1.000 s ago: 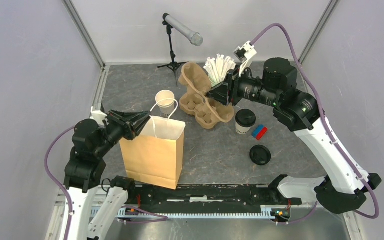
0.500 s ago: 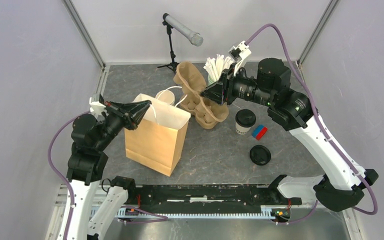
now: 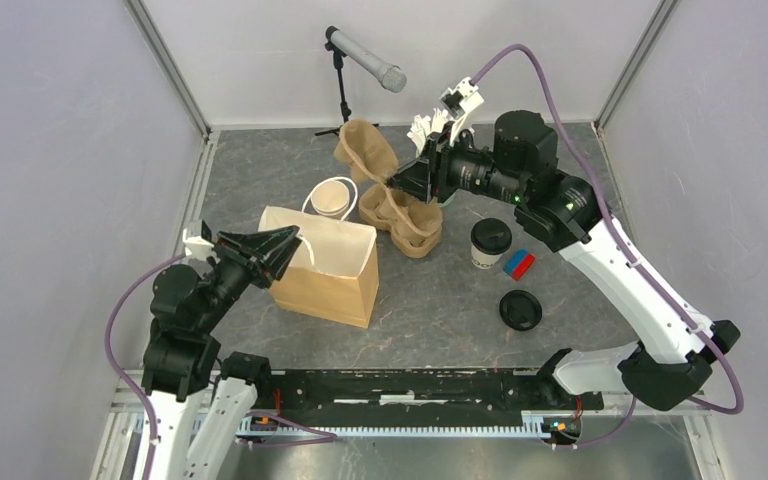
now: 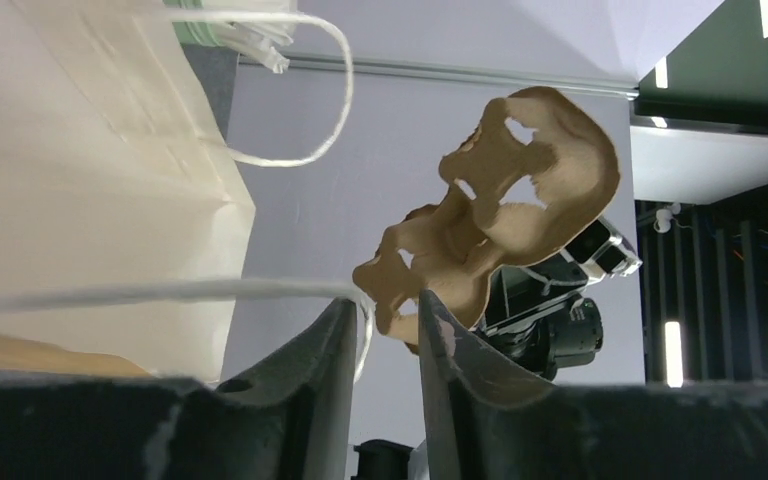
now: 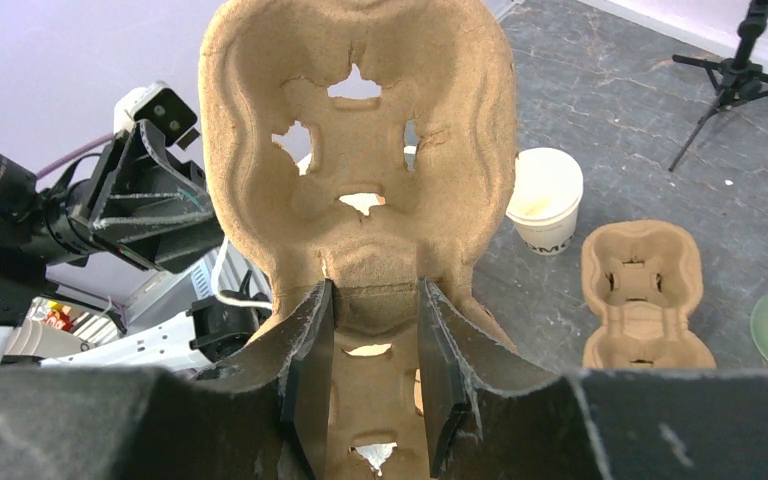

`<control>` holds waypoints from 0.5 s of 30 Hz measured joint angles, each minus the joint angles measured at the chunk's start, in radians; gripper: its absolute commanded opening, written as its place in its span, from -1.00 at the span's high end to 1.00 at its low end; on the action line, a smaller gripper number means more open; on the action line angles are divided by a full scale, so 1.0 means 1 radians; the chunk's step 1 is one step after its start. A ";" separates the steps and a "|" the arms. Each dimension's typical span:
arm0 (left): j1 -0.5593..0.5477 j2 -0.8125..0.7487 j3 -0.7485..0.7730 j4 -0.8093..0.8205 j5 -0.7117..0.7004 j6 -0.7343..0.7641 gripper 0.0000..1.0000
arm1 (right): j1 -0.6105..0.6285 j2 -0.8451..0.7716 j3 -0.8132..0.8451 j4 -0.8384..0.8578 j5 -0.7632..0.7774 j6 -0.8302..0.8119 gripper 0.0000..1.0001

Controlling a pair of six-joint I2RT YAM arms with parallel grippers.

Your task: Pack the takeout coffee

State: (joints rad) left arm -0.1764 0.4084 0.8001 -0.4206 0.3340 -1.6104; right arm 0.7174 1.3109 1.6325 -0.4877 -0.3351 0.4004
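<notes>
Dark grey marbled tabletop [image 3: 440, 300], pale lilac walls [image 3: 60, 120] all round. The small white paper takeout coffee with a black lid [image 3: 490, 243] just sits on the table, right of the tan paper bag [image 3: 325, 285]. The right gripper [image 3: 397, 186] is pinching a brown pulp cup carrier [image 3: 360, 152] in midair, and the left gripper [image 3: 290, 240] has its jaws slightly apart at the bag's white cord handle [image 4: 160, 292].

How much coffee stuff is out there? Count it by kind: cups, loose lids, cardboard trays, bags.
Cups: 2, the lidded cup and the open cup
Loose lid: 1
Cardboard trays: 2, the lifted tray and the resting tray
Paper bag: 1
Total: 6
</notes>
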 measured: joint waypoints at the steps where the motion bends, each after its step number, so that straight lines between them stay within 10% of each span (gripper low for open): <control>1: 0.000 -0.018 -0.004 -0.020 -0.003 -0.001 0.03 | 0.004 0.004 0.000 0.006 0.000 0.002 0.28; 15: 0.000 0.203 0.435 -0.454 -0.117 0.439 -0.46 | 0.063 0.055 0.006 0.032 0.010 0.022 0.28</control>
State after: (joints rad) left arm -0.1768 0.6117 1.2350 -0.8745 0.2169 -1.1713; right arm 0.7807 1.3659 1.6382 -0.4553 -0.3248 0.4221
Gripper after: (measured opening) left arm 0.714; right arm 0.375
